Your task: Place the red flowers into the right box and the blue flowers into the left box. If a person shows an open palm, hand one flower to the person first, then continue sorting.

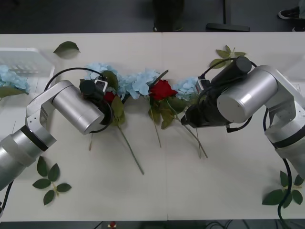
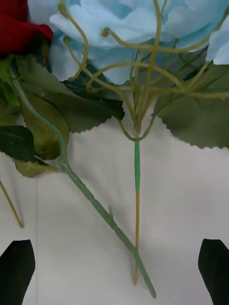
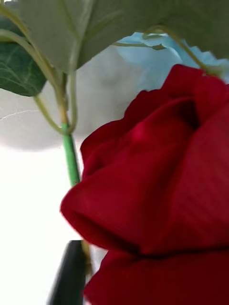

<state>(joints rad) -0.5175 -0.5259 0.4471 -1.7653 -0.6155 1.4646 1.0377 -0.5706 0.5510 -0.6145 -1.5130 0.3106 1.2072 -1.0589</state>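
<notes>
A row of blue flowers (image 1: 140, 82) and red flowers lies across the table's middle. My left gripper (image 1: 102, 102) is down at one red rose (image 1: 109, 97), whose bloom (image 3: 157, 190) sits right in front of the left wrist camera. A second red rose (image 1: 162, 89) lies at the centre. My right gripper (image 2: 115, 244) is open just above the table, with the thin stem (image 2: 137, 190) of a blue flower (image 1: 188, 86) between its fingers and untouched. The left box (image 1: 33, 57) at the far left holds a blue flower (image 1: 9, 78). The right box and any open palm are out of view.
Loose green leaf sprigs lie at the front left (image 1: 47, 179), front right (image 1: 286, 191), back left (image 1: 66, 46) and back right (image 1: 228, 52). Long stems (image 1: 131, 152) trail toward the near edge. A rose stem (image 2: 95, 205) crosses the blue flower's stem.
</notes>
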